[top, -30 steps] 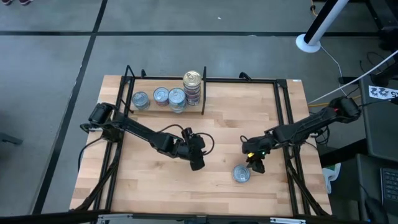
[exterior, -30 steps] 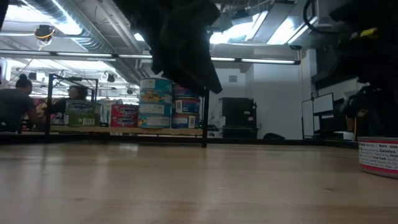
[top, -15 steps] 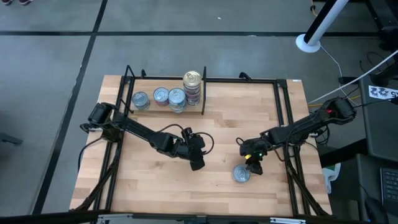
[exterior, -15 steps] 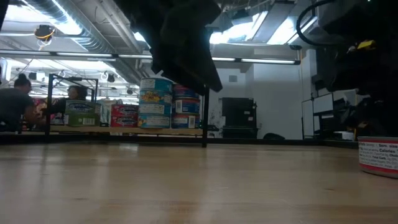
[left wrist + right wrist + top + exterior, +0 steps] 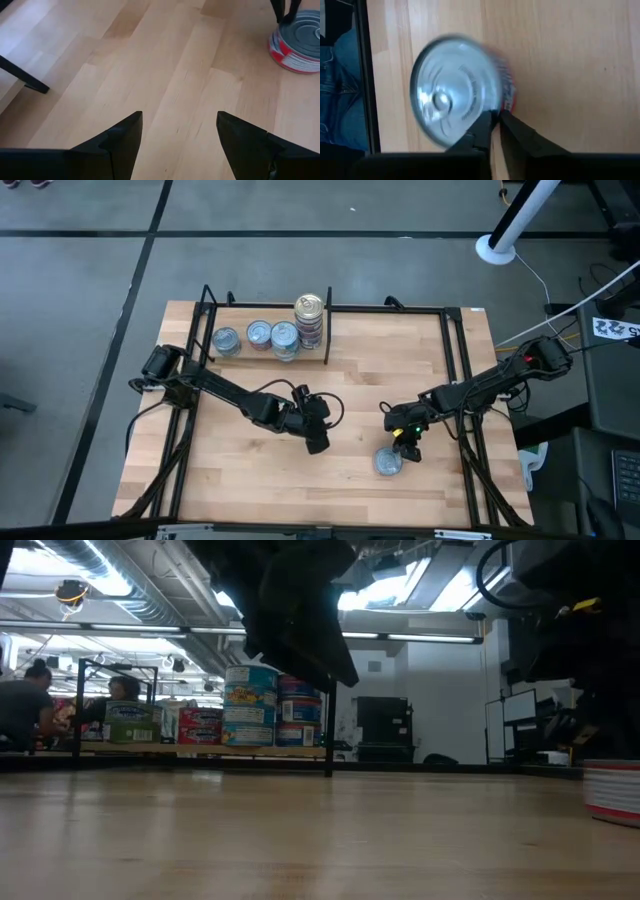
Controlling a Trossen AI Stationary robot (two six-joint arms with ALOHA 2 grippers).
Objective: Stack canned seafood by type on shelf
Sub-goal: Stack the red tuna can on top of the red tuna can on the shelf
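- The table top is a light wooden board with a thin black frame around it. At its far edge, left of the short black divider bar (image 5: pixel 327 330), the canned seafood already placed stands in a row on the shelf.
- In this row there are three stacks of tins with silver tops (image 5: pixel 256 337), and next to the bar a tall stack of tins (image 5: pixel 310 320) with a pale gold top.
- The left gripper (image 5: pixel 316 443) is over the middle of the board. Its fingers (image 5: pixel 125 135) are spread apart with only bare wood between them, so it holds nothing.
- One lone tin (image 5: pixel 388 462) with a red label lies on the board near the front right, well apart from the row.
- The right gripper (image 5: pixel 408 450) is just beside this tin. Its fingers (image 5: pixel 482 127) are nearly together at the rim of the tin; I cannot tell if they pinch it.
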